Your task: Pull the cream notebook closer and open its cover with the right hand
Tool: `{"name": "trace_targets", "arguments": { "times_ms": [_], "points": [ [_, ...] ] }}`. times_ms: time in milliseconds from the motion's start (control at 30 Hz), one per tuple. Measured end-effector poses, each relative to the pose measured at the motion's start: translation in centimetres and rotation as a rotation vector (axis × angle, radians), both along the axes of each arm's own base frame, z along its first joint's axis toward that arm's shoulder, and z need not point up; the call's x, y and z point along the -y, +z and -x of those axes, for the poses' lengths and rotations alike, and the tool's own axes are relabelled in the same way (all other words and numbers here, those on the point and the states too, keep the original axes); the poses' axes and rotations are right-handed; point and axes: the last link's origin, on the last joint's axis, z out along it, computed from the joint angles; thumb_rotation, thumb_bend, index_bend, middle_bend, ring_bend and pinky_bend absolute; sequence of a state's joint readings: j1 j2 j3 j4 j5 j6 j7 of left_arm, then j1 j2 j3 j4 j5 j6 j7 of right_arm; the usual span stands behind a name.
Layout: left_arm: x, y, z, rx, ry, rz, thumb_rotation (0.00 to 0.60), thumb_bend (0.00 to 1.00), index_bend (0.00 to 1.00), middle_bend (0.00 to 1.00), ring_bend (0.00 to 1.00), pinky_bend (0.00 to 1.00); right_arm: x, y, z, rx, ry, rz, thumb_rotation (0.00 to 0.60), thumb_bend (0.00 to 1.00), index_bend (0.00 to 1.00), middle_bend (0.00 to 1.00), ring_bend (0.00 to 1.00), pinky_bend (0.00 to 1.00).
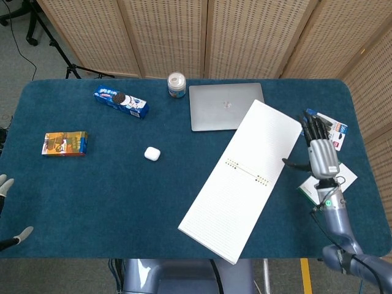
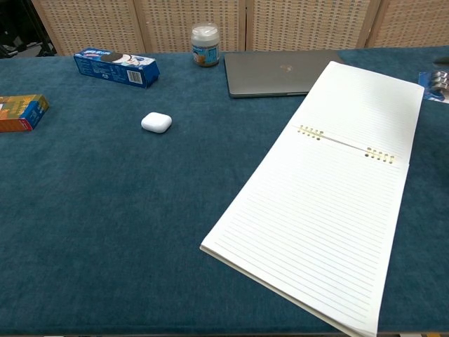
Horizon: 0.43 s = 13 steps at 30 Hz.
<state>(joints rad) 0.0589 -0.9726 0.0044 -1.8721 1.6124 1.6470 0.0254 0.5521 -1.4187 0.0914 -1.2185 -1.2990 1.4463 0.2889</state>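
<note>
Near the desk's right edge, the empty, spread right robot hand [image 1: 321, 156] hovered just right of the opened notebook [image 1: 242, 179].

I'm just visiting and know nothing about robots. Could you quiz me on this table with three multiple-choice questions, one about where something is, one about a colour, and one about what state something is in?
1. Where does the small white case lie?
A. On the laptop
B. On bare table left of the notebook
C. Inside the jar

2. What colour is the long cookie box near the back edge?
A. Blue
B. Red
C. Green

3. How is the notebook now?
A. Shut
B. Standing on edge
C. Open flat, lined pages up

Answers:
1. B: the case sits alone on the cloth, apart from the laptop and the jar.
2. A: its wrapper is blue.
3. C: both views show it spread flat, its far corner overlapping the laptop, with the right hand beside it holding nothing.
</note>
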Motion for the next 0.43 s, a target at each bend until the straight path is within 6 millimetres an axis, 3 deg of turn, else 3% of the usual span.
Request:
{"name": "trace_targets", "arguments": {
  "times_ms": [167, 433],
  "points": [
    [0.2, -0.1, -0.1, -0.002, -0.003, 0.002, 0.600, 0.00, 0.00, 0.00, 0.00, 0.00, -5.3, 0.0, 0.2, -0.113, 0.075, -0.010, 0.600, 0.00, 0.00, 0.00, 0.00, 0.00],
    [0.2, 0.0, 0.0, -0.001, -0.002, -0.020, 0.600, 0.00, 0.00, 0.00, 0.00, 0.00, -10.4, 0.8, 0.1, -0.154, 0.048, 0.049, 0.600, 0.00, 0.00, 0.00, 0.00, 0.00]
  ]
}}
